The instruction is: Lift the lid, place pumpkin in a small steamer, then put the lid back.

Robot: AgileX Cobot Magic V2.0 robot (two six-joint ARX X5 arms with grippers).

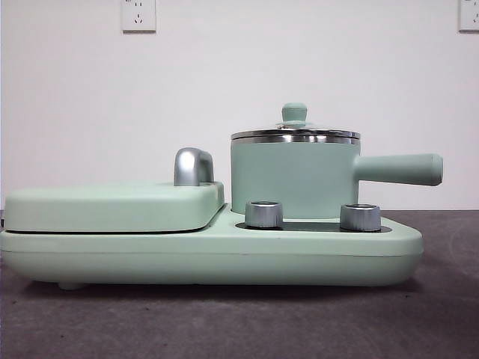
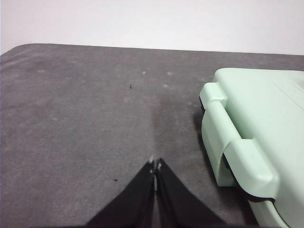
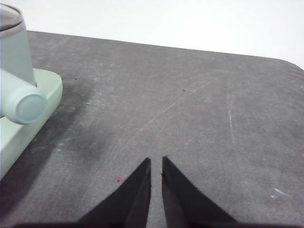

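The small steamer (image 1: 292, 176) stands on the right half of a mint-green appliance base, its long handle (image 1: 400, 169) pointing right. The lid (image 1: 295, 134) sits on its rim, with a green knob (image 1: 294, 112) on top. The pumpkin is out of view in every frame. My left gripper (image 2: 156, 165) hovers shut over bare table, beside the base's left end. My right gripper (image 3: 156, 159) is shut and empty over bare table, to the right of the steamer (image 3: 14, 52), whose handle end (image 3: 28, 107) faces it. Neither gripper shows in the front view.
The appliance base (image 1: 224, 247) carries two silver knobs (image 1: 263, 214) at its front. A flat griddle cover (image 1: 112, 206) with a chrome handle (image 1: 192, 166) covers its left half; that cover (image 2: 266, 109) shows in the left wrist view. Dark grey table (image 3: 190, 95) lies on both sides.
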